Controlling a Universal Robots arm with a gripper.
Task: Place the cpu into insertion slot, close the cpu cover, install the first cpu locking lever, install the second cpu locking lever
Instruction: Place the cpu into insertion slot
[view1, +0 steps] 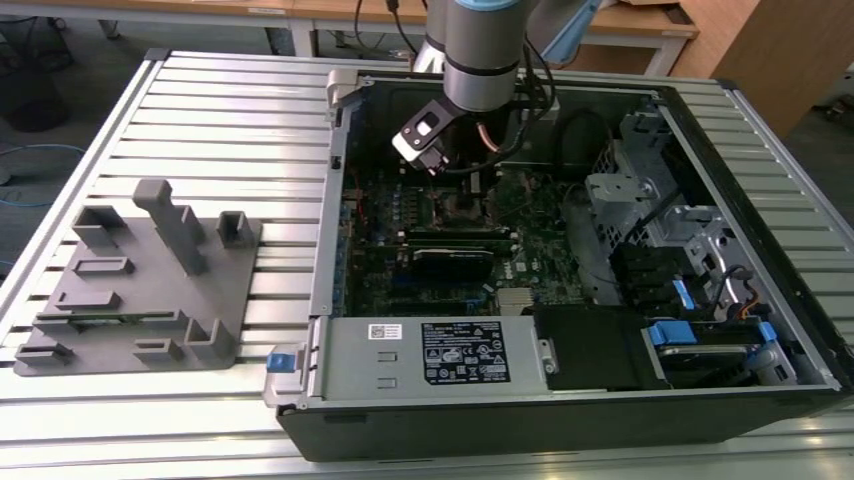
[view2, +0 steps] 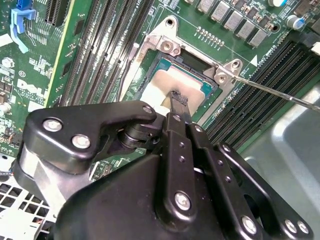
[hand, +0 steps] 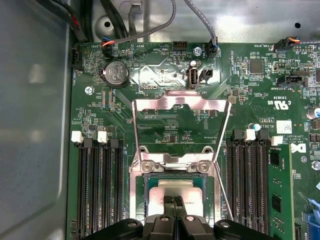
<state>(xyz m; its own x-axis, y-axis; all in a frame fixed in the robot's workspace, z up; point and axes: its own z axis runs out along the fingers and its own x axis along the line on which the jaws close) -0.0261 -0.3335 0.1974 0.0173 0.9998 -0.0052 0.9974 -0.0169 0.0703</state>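
Observation:
The cpu (hand: 176, 186), a flat square chip with a dull silver top, lies flat in the insertion slot (hand: 148, 195), whose dark frame sits on green board. In the second wrist view the cpu (view2: 159, 82) shows pale inside the slot (view2: 192, 62). My gripper (hand: 175, 201) is shut, its two black fingertips together over the middle of the chip's top; whether they touch it I cannot tell. The cpu cover (hand: 181, 103), a thin metal frame with a cut-out middle, stands swung open off the socket. A thin wire lever (hand: 223, 187) runs free beside the socket.
The motherboard lies in an open computer case (view1: 747, 120) on a slatted metal table. Memory slots (hand: 97, 185) flank the socket on both sides. A black card (view1: 454, 262), a power supply (view1: 427, 350) and a drive cage (view1: 641, 200) are nearby. A grey fixture (view1: 134, 280) stands at the exterior view's left.

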